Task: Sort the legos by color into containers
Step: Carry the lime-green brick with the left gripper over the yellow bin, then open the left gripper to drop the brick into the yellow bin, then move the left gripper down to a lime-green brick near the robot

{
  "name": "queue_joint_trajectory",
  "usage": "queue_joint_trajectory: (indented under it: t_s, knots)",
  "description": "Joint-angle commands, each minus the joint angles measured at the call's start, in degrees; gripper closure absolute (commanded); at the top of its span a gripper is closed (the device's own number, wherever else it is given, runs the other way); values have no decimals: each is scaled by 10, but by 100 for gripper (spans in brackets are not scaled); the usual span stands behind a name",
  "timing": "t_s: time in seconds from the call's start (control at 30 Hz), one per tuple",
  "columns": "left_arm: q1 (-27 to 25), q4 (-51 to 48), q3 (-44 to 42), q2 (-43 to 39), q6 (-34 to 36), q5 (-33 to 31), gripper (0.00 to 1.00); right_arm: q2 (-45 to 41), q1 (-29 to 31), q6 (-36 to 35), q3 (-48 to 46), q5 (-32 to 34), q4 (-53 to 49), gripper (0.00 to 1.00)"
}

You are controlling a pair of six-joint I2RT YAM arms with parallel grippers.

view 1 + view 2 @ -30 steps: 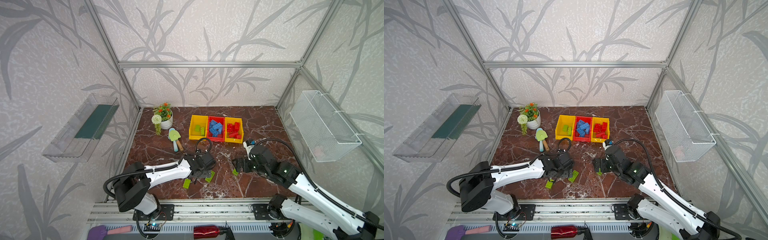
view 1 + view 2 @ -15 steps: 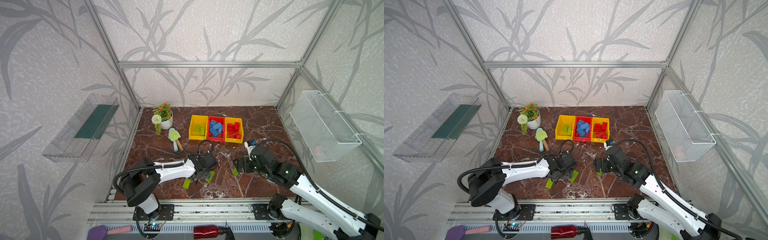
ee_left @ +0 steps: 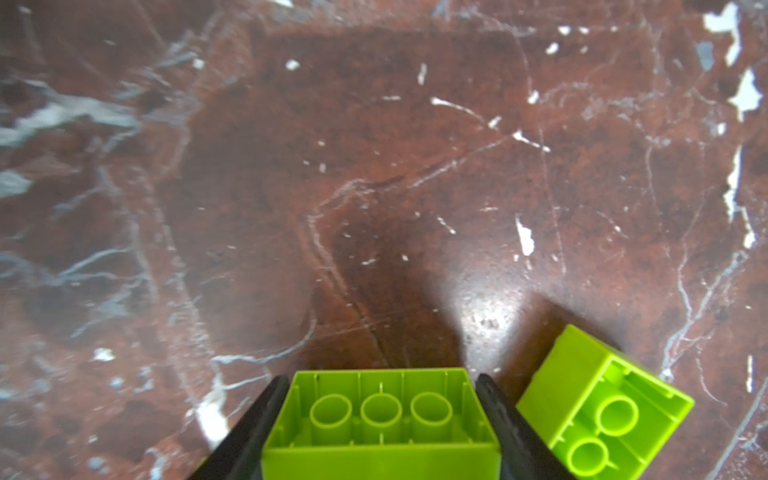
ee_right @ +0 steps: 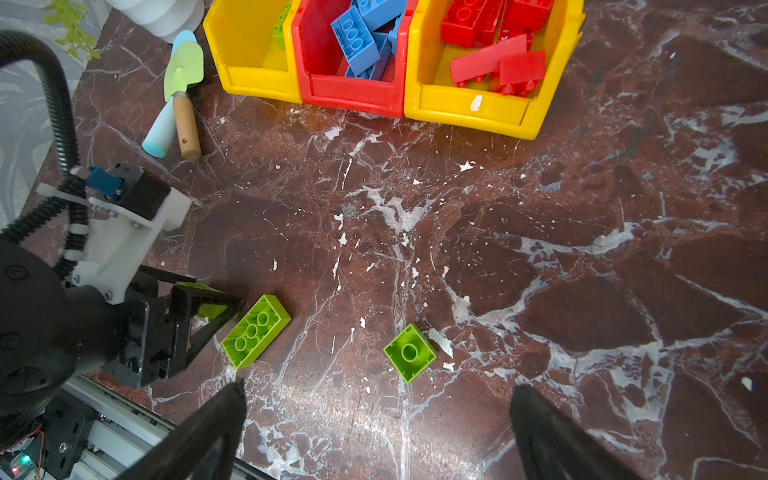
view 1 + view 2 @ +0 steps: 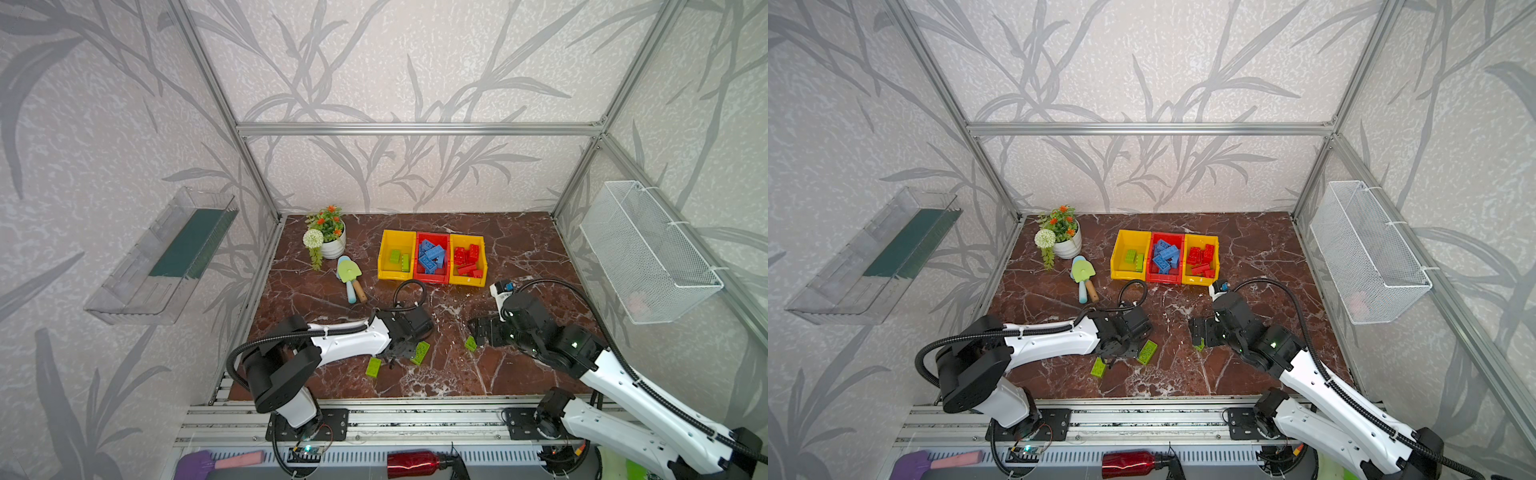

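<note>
Loose legos (image 4: 255, 330) are lime green, the table (image 4: 540, 249) red-brown with white veins, the containers (image 4: 345, 95) yellow, red, yellow.

On the left wrist camera, the frame's edge cuts off the green brick (image 3: 380, 419) between the left gripper (image 3: 380, 376) fingers, so I cannot tell whether they press it. In both top views my left arm (image 5: 353, 340) covers that brick. The right gripper (image 4: 379, 385) fingers run out of frame. Something pinkish in the wire basket (image 5: 648, 249) is too blurred to name.
</note>
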Motion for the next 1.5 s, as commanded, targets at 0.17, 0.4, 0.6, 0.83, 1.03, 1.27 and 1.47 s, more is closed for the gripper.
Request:
queue_joint_trajectory:
  t_s: [0.17,0.4,0.6,0.83,1.03,1.27,1.47]
  knots:
    - [106,-53,118,-30,86,-26,61,1,3,-5,23,16,-9,1]
    - [193,-86,302,66,164,-14,61,28,1,-19,37,26,1,1]
    - [258,-114,466,205,201,23,61,60,-13,-26,44,25,20,1]
    - [291,-170,651,354,220,44,59,102,-62,-42,53,-2,39,1]
    - [300,-222,790,436,225,59,20,130,-108,-53,57,-40,57,1]
    - [290,-185,719,372,211,82,12,138,-117,-58,56,-60,65,1]
    - [265,-113,510,208,205,76,13,113,-115,-48,48,-82,55,1]
